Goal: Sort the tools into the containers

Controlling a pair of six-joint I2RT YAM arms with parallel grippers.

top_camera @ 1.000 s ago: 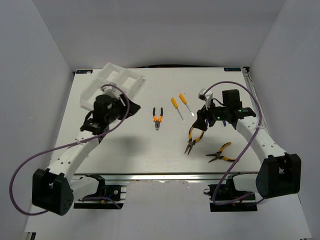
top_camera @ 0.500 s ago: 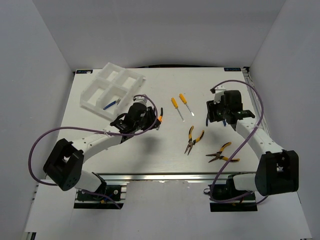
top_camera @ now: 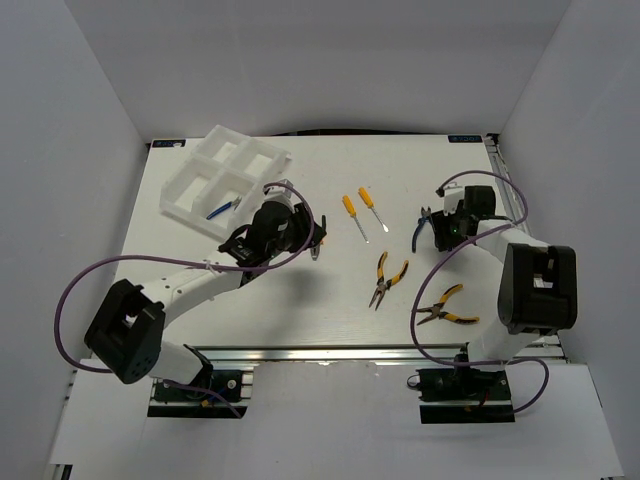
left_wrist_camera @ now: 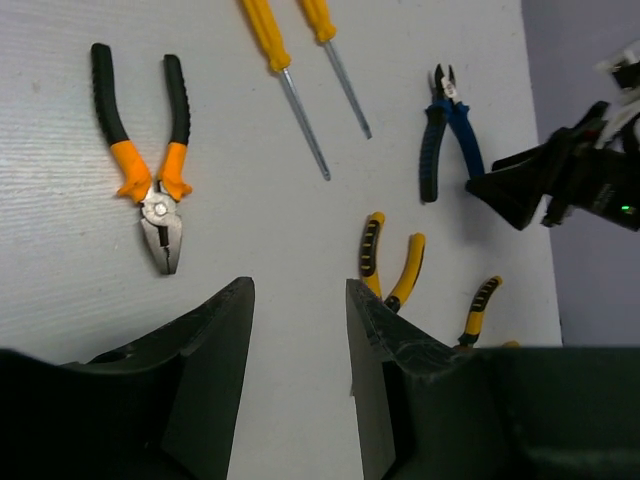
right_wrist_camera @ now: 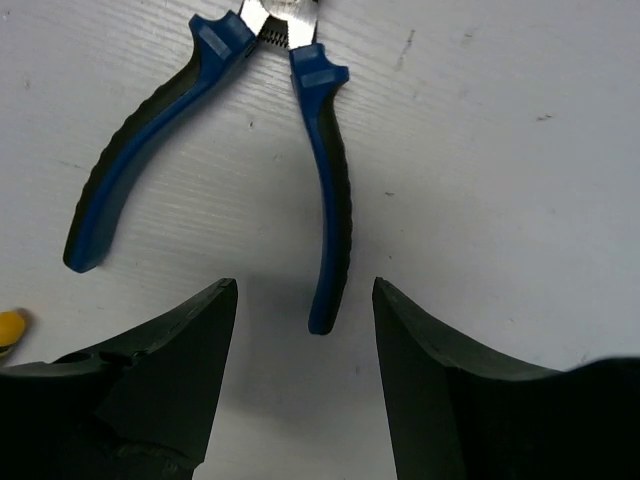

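Lately relocated: left gripper, from tray toward orange-black pliers, open, empty; right gripper, to blue pliers, open, empty; both pickups pending.

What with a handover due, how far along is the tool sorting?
Done: one blue-handled tool lies in the white tray. In hand: nothing; the left end effector hangs open by the orange-black pliers, the right end effector open over the blue pliers. Left: those, two screwdrivers and two yellow-black pliers.

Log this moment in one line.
left gripper open, empty | right gripper open over blue pliers | tray holds one blue tool
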